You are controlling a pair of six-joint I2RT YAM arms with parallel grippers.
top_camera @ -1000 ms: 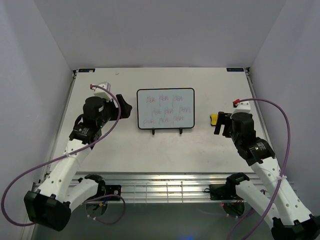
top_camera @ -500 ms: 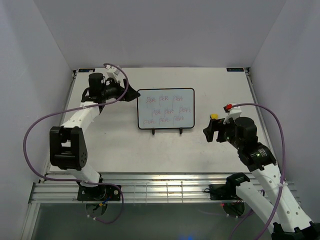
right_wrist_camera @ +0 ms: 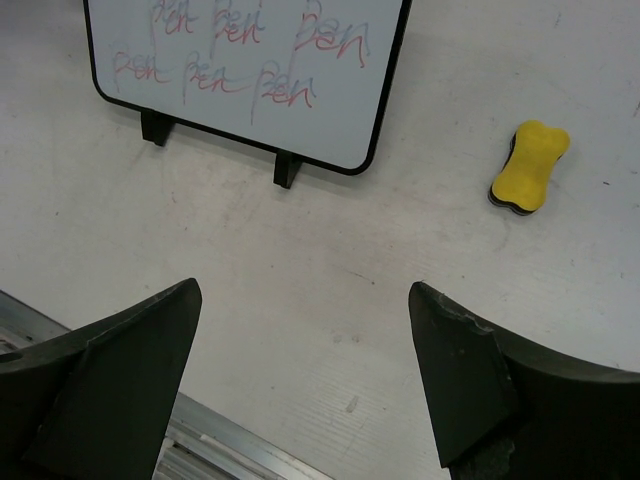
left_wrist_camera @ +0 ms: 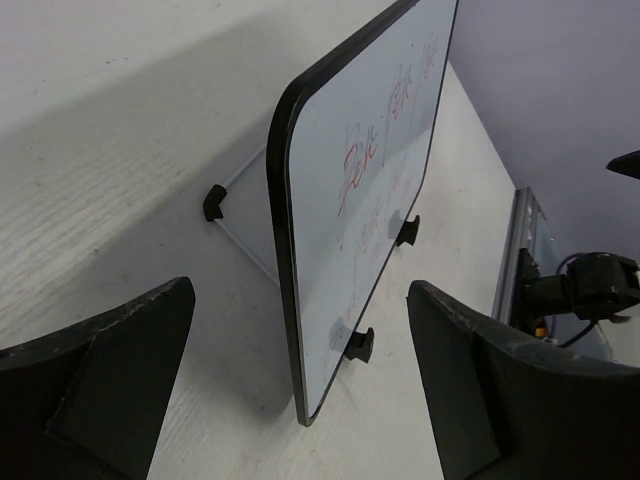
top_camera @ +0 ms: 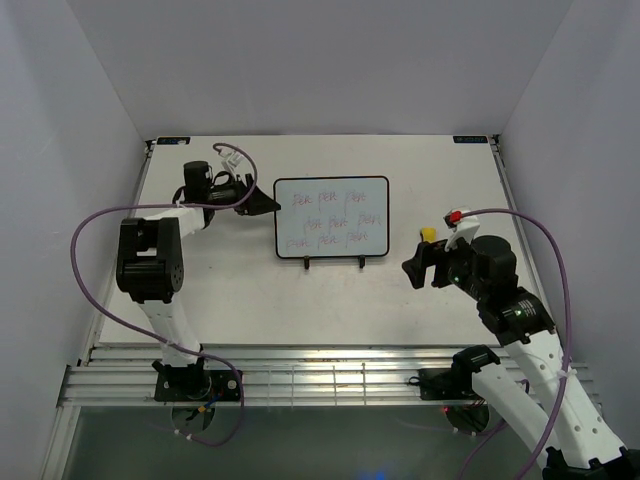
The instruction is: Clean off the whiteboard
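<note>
Pale lavender walls close in a white table (top_camera: pixel 250 290), and the whiteboard (top_camera: pixel 331 218) stands near its middle, propped upright on black wire stand feet (right_wrist_camera: pixel 287 168) with its face toward the arms' side. Red handwriting (right_wrist_camera: pixel 300 35) covers the face in three rows, and the word reads as "pen", repeated; none of it looks wiped yet.

The left gripper (top_camera: pixel 262 204) sits at the board's left edge with its fingers spread wide. In the wrist view the black frame lies between them, apparently untouched. It is probably placed there to steady the board against the push of wiping.

A yellow eraser (right_wrist_camera: pixel 530 167) lies flat on the table, right of the board and apart from it. The right gripper (top_camera: pixel 412 268) hovers just near of it, fingers wide and empty, likely lining up to pick it up. No brand or label is legible.
</note>
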